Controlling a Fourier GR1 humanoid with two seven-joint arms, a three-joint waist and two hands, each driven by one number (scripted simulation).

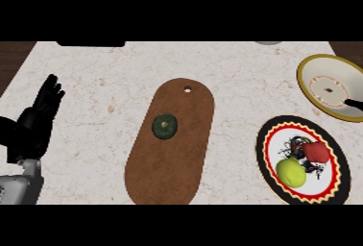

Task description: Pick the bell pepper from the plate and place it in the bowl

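Fingers of your left hand point(39, 117) stand straight and apart, resting at the counter's left; only a fingertip of your right hand shows. Your red pepper point(316, 152) touches a yellow-green fruit point(291, 172) on the plate point(267, 144), so you risk grabbing the wrong one before reaching the bowl point(309, 72).

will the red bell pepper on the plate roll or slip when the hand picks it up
The bell pepper looks blocky and lobed, so it probably rolls little. Its smooth skin may slip under fingers. It touches the yellow-green fruit on the plate, so lifting could nudge that rounder fruit.
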